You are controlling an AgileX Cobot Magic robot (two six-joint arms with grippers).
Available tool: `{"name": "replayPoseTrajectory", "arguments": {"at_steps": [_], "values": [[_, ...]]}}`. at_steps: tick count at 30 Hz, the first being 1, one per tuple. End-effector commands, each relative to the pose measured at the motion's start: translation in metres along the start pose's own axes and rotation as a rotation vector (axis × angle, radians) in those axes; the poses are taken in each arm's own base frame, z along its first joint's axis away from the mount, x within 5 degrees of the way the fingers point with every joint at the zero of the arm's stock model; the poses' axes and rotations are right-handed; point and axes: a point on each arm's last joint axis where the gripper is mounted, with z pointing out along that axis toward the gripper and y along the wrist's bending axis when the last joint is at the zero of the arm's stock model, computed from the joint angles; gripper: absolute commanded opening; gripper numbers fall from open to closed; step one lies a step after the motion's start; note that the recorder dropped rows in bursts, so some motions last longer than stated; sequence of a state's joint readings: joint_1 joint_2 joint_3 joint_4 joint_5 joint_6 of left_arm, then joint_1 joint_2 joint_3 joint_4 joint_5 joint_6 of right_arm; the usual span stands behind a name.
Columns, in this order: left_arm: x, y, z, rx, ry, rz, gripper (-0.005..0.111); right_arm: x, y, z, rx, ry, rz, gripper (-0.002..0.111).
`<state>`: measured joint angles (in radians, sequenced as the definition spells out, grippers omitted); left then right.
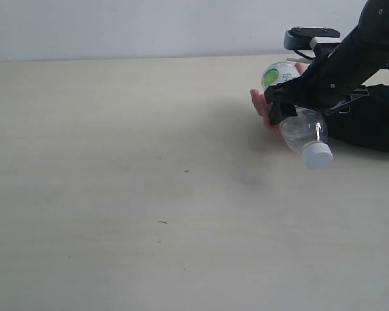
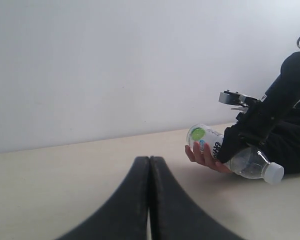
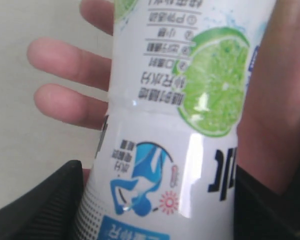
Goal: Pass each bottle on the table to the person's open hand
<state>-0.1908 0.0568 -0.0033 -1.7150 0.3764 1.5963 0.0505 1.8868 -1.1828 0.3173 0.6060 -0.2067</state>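
One clear bottle [image 1: 303,129] with a green-white lime label and a white cap [image 1: 318,155] lies tilted across the person's open hand [image 1: 261,105] at the far right of the table [image 1: 117,168]. My right gripper [image 1: 286,97] is shut on the bottle's labelled middle. The right wrist view shows the label [image 3: 175,125] up close between the black fingers [image 3: 40,207], with the person's fingers [image 3: 65,62] just behind it. My left gripper [image 2: 150,161] is shut and empty, high over the table, well away from the bottle [image 2: 206,137] and hand [image 2: 202,156]. No other bottles are in view.
The person's black sleeve [image 1: 369,123] lies on the table behind my right arm. A pale wall [image 1: 149,26] runs along the table's far edge. A few tiny dark specks [image 1: 187,172] mark the tabletop.
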Motion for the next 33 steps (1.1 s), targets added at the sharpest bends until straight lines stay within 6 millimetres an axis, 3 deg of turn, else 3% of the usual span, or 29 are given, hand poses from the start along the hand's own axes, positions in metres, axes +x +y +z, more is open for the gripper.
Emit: {"name": "replayPoseTrajectory", "arguments": {"at_steps": [1,8,12,17,21,28,33], "values": [[0.001,0.000,0.000,-0.002,-0.001,-0.002,0.000,0.000,-0.003,0.001,0.003,0.002,-0.002,0.033],[0.001,0.000,0.000,-0.002,-0.001,-0.002,0.000,0.000,-0.002,0.001,0.001,0.002,-0.002,0.075],[0.001,0.000,0.000,-0.002,-0.001,-0.002,0.000,0.000,-0.002,0.001,0.001,0.002,-0.002,0.090],[0.001,0.000,0.000,-0.002,-0.001,-0.002,0.000,0.000,-0.002,0.001,0.001,0.002,-0.002,0.093],[0.001,0.000,0.000,-0.002,-0.001,-0.002,0.000,-0.005,0.001,-0.010,0.000,-0.030,-0.013,0.093],[0.001,0.000,0.000,-0.002,-0.001,-0.002,0.000,-0.019,0.013,-0.067,-0.020,-0.149,-0.044,0.093],[0.001,0.000,0.000,-0.002,-0.001,-0.002,0.000,-0.015,0.022,-0.113,-0.024,-0.230,-0.115,0.091]]}}
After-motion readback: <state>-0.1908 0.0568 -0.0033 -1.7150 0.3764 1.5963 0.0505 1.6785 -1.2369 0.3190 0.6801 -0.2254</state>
